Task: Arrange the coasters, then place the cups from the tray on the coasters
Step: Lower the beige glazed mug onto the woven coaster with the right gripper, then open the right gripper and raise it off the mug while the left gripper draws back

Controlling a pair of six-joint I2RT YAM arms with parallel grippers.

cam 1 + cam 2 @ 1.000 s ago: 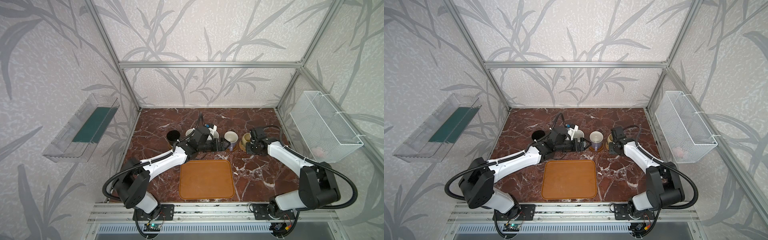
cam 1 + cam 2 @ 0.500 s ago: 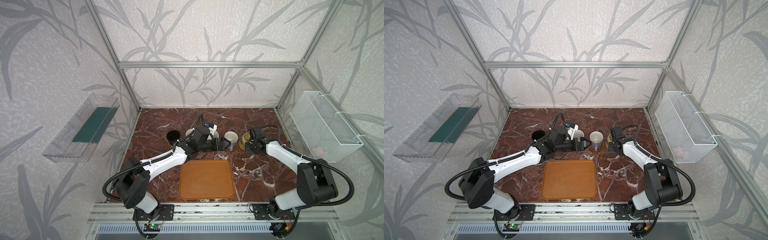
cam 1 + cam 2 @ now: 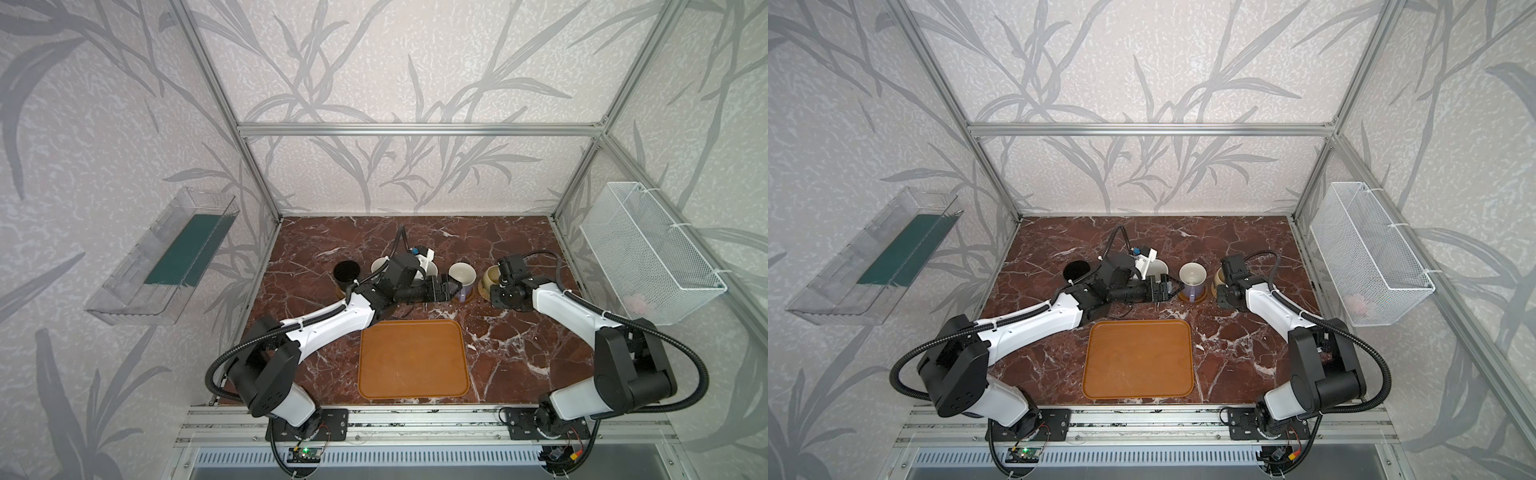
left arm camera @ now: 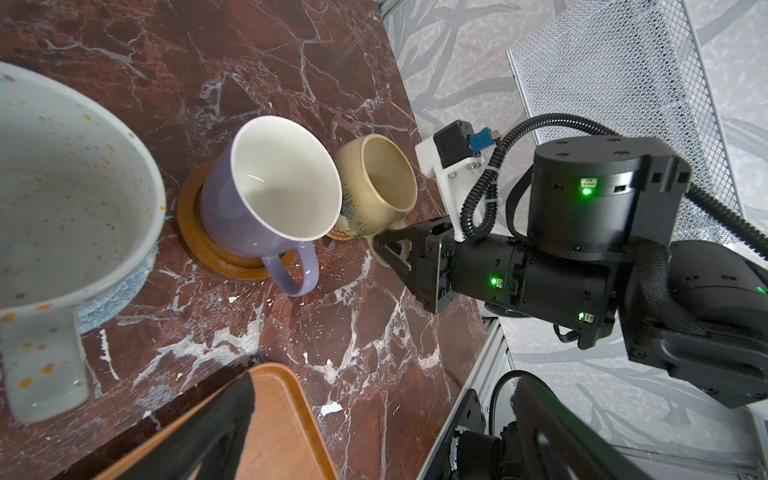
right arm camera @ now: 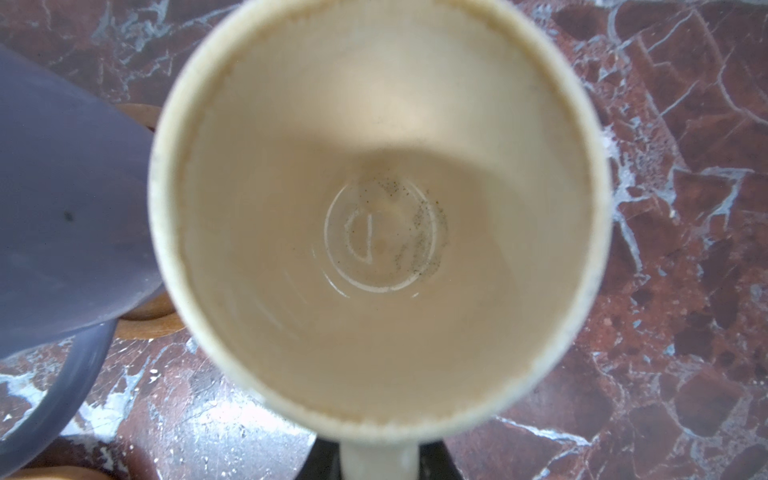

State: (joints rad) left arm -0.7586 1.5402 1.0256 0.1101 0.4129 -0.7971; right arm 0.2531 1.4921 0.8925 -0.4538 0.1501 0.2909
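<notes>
Left wrist: lavender cup (image 4: 266, 199) (upright) neighbours beige cup (image 4: 386, 174).

Both top views look steeply down from high at the front over the whole surface (image 3: 498, 249) and both arms. The left wrist view looks close across the surface at the lavender cup (image 4: 266, 195), beige cup (image 4: 374, 183) and right arm (image 4: 582, 216). The right wrist view looks straight down into the beige cup from very near, and both wrist views show these two cups.

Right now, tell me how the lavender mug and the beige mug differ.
The lavender mug sits on a smooth wooden coaster, the beige mug on a woven coaster. The lavender mug stands free; the right gripper pinches the beige mug's handle. Both are upright and empty.
</notes>
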